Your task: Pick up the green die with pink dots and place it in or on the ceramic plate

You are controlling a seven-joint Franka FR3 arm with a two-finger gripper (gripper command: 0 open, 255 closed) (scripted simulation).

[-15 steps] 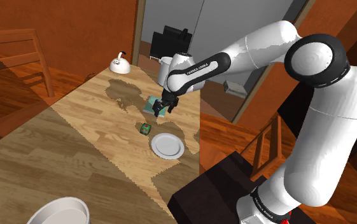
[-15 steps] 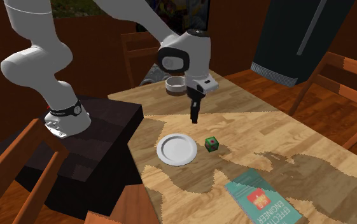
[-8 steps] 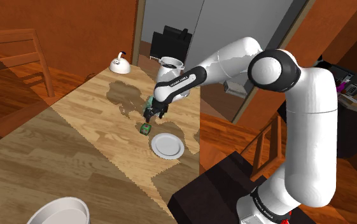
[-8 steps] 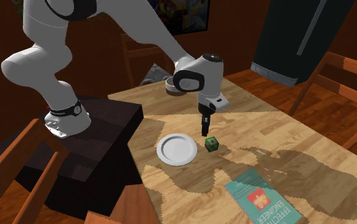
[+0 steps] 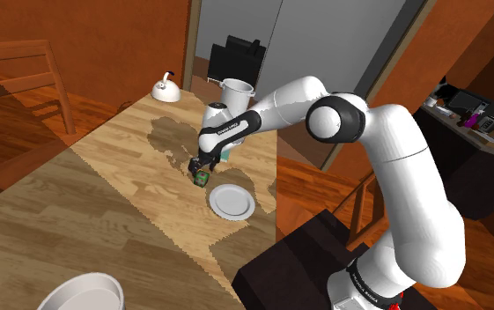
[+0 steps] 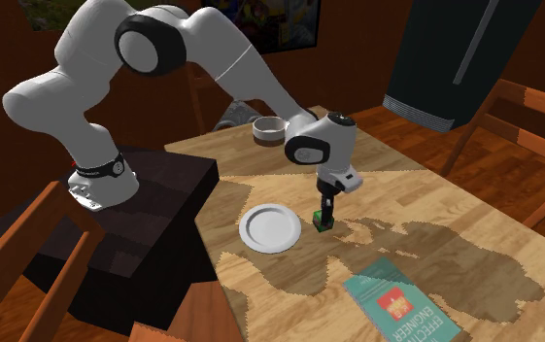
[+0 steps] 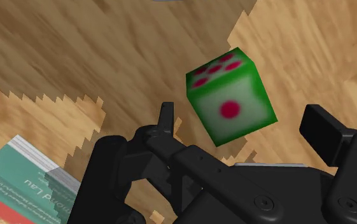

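1. since half a second ago the arm has swung lower and across: the claw (image 5: 200, 168), then short of the die (image 5: 202, 180) and above it, now stands right over it.
2. claw state: wide open, holding nothing. in the wrist view the two fingers (image 7: 165, 114) stand well apart with the die (image 7: 231, 105) in the gap; it sits nearer one finger, and neither appears to touch it.
3. die position: on the table (image 5: 77, 202), upright on one face, just beside the plate (image 5: 232, 202), which lies on the side toward the stand. a green book (image 6: 396, 306) lies well apart on the other side.
4. governing relation: the die lies straight below and between the fingers, so in my judgement the next move calls for a short descent and a close, not a sideways correction. as a cube it has no long axis, though its faces look turned somewhat against the fingers' closing line.
5. not established: in the second exterior view the claw (image 6: 324, 208) covers the upper part of the die (image 6: 323, 222); how far the tips stand off the table cannot be told.
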